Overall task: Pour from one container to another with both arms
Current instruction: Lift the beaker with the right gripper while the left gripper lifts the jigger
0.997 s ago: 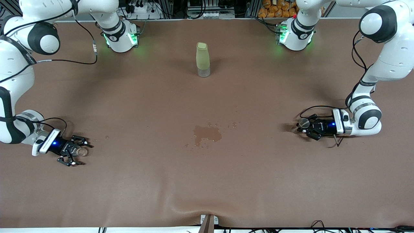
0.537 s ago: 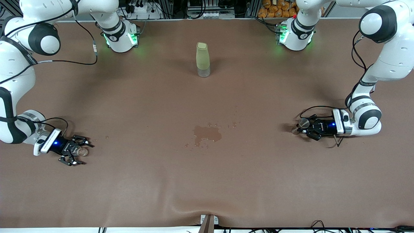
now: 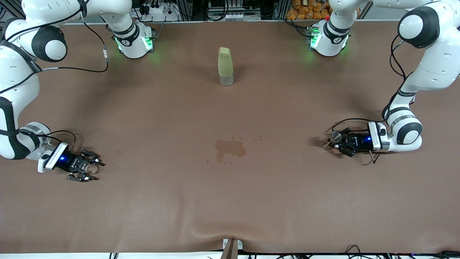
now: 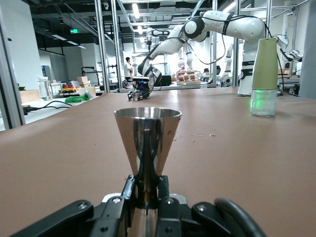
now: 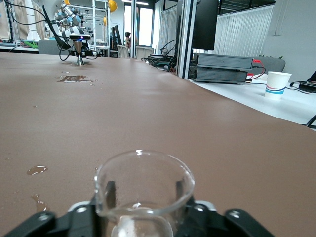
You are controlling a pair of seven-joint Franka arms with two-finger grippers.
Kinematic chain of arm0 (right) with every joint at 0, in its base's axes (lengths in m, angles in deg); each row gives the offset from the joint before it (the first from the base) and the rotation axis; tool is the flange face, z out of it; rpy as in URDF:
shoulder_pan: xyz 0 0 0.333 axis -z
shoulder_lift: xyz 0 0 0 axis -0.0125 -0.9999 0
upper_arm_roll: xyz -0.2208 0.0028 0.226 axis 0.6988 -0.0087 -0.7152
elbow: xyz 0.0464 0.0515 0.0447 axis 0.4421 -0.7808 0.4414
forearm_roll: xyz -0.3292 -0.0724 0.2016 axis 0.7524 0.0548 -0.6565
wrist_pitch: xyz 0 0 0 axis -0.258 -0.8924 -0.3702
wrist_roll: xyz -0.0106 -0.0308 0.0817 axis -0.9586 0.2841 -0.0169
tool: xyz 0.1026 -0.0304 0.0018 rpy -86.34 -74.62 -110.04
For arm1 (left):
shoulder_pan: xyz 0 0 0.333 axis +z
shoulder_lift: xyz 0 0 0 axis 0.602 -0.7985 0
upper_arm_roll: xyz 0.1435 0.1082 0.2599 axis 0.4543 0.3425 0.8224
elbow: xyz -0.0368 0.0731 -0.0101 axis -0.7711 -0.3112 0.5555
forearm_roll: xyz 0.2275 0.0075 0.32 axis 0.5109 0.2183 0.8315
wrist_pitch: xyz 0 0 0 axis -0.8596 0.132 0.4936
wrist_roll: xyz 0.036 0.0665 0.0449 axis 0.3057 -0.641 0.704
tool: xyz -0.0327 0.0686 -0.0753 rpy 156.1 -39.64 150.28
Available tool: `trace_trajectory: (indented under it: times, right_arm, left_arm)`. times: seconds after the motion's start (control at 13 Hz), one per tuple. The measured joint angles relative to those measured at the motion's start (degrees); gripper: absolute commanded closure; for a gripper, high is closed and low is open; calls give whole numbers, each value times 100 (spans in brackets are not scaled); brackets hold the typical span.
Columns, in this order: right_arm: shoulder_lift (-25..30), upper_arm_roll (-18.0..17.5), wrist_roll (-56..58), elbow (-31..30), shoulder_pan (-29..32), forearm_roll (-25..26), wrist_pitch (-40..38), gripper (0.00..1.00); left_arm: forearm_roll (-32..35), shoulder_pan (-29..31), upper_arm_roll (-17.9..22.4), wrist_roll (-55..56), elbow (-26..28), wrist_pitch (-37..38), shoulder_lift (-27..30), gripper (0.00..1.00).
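Two small vessels sit well apart at the ends of the bench: the steel jigger (image 4: 147, 148) stands upright at the left arm's end, and the clear glass cup (image 5: 144, 190) stands at the right arm's end. The left pincer (image 3: 340, 142) is clamped on the jigger's narrow waist, low on the bench. The right pincer (image 3: 86, 167) brackets the glass cup, its fingers (image 5: 109, 190) showing through the glass on either side; whether they already press the wall I cannot tell, so I judge that grasp unfinished.

The step in hand looks like securing both vessels before lifting. Doing it well means squeezing the cup gently and centred, since thin glass may slip or tip on a lopsided pinch. The jigger, held at its waist, should rise straight and level, as its wide mouth would spill on any tilt. Both should then meet over the middle of the bench, near the wet patch (image 3: 230, 149), which hints at how readily liquid escapes here. The pale-green bottle (image 3: 225, 66) stands nearer the bases, clear of that path.
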State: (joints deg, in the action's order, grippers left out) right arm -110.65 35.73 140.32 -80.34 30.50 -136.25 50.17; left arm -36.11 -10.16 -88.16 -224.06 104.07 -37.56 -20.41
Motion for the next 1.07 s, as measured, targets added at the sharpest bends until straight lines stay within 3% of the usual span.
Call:
trace_trajectory:
  times: [0.61,1.07]
  right_arm:
    - [-12,0,-1,0,1,-8,20,100]
    - [-19,-7,-415,10,-2,-97,-118,100]
  left_arm:
    - [-219,-1134,-276,505,-699,-20,1,100]
    - [-1325,-2293,-269,1026,-858,-662,-2,100]
